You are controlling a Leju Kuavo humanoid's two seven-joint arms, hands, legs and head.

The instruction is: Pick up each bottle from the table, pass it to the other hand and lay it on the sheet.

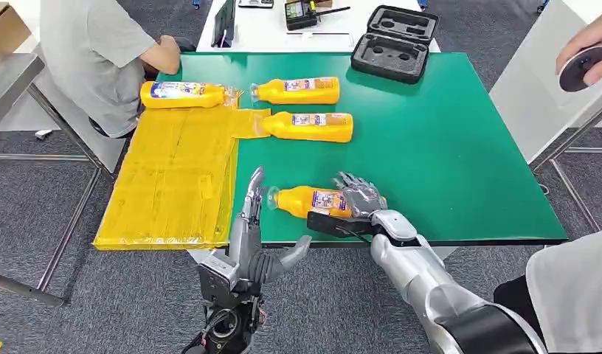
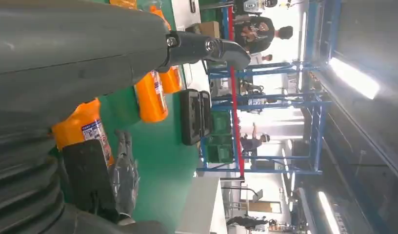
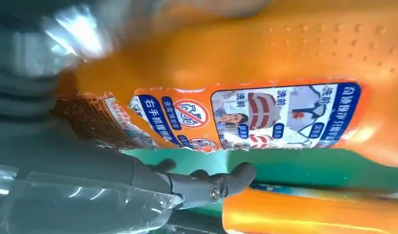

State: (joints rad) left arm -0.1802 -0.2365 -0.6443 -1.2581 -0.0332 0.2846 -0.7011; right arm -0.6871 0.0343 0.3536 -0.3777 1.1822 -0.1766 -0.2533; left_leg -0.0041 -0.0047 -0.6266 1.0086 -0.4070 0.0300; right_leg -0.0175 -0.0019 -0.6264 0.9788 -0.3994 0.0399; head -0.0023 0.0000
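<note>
- Fingers of my right hand (image 1: 359, 198) wrap the near bottle (image 1: 307, 200) at its base end, near the table's front edge; it looks clasped, ready for transfer.
- My left hand (image 1: 255, 234) stands beside the cap, fingers spread, holding nothing, positioned to receive.
- Yellow sheet (image 1: 173, 177) lies left; 1 bottle (image 1: 181, 94) rests on its far end.
- 2 bottles (image 1: 307, 126) wait beyond on the green table (image 1: 445, 155).

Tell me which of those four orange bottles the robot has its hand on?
The bottle nearest the robot, at the table's front edge. The right hand wraps its base; the other three lie untouched farther back.
</note>
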